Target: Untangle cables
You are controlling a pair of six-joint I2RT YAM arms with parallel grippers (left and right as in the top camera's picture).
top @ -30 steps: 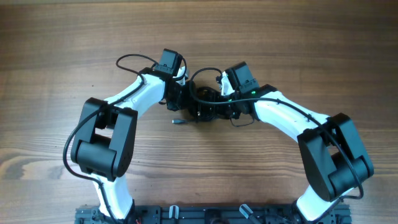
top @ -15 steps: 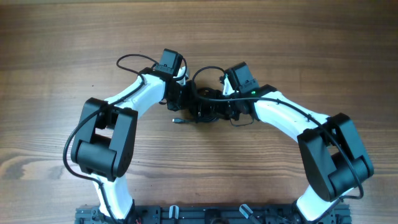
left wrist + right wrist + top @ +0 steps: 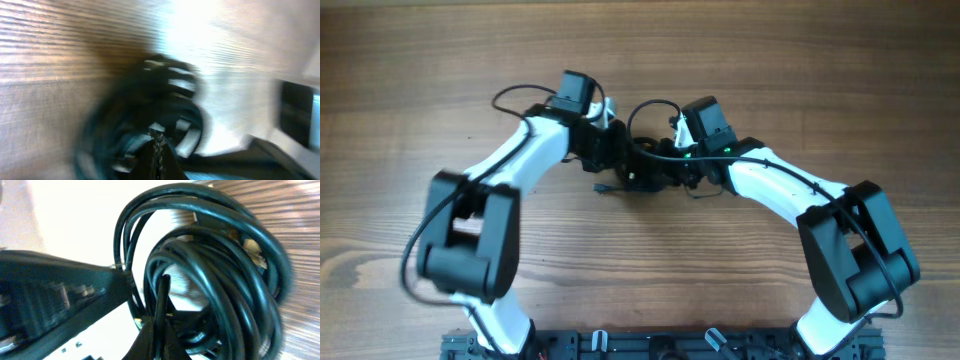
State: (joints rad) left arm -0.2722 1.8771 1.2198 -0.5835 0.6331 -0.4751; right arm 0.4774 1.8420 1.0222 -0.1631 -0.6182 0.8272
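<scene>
The cables [image 3: 642, 170] form a tight black coil between my two grippers at the table's middle, with one small plug end [image 3: 603, 187] sticking out to the left. My left gripper [image 3: 620, 158] is shut, and in the blurred left wrist view its tips [image 3: 158, 142] are empty in front of the cables [image 3: 150, 107]. My right gripper [image 3: 667, 170] is shut on a single black strand [image 3: 161, 297] that runs up between its fingers [image 3: 159, 335] into the looped cables [image 3: 225, 275].
The wooden table [image 3: 800, 70] stretches all round the arms. The left arm's dark base link [image 3: 465, 235] and the right arm's [image 3: 860, 255] stand near the front edge. Thicker black wires [image 3: 515, 95] run along both white arms.
The right gripper has closed onto a strand. The left arm has swung left and slightly away, blurred with motion, and the coil and its plug end have shifted a little with it.
</scene>
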